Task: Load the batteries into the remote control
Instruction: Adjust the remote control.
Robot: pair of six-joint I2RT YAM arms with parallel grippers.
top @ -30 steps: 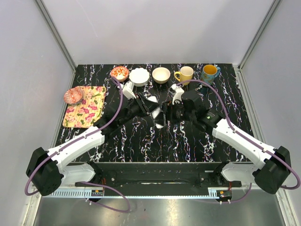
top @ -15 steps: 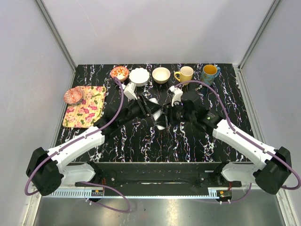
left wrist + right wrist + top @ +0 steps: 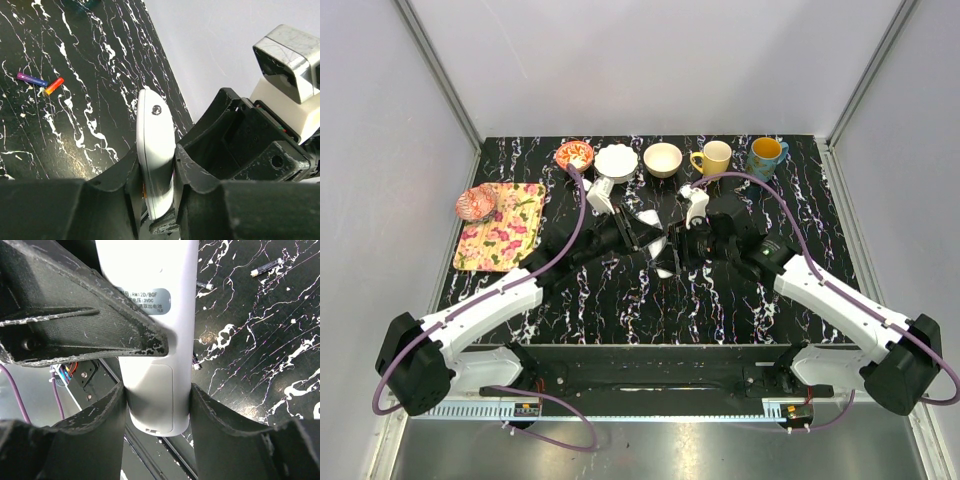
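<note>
remote control (image 3: 159, 355), grey label (image 3: 145, 301) reading "rm12d/bgf", "3vdc"

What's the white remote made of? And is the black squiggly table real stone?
The remote control looks like smooth white plastic: it has a soft shine, a moulded seam and a printed label. The table looks like black marble with white veins, but it could be a printed sheet; the pictures can't settle that.

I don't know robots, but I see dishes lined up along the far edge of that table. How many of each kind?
Bowls: 3 (reddish bowl, white bowl, beige bowl)
Mugs: 2 (yellow mug, blue mug)
Total: 5
</note>
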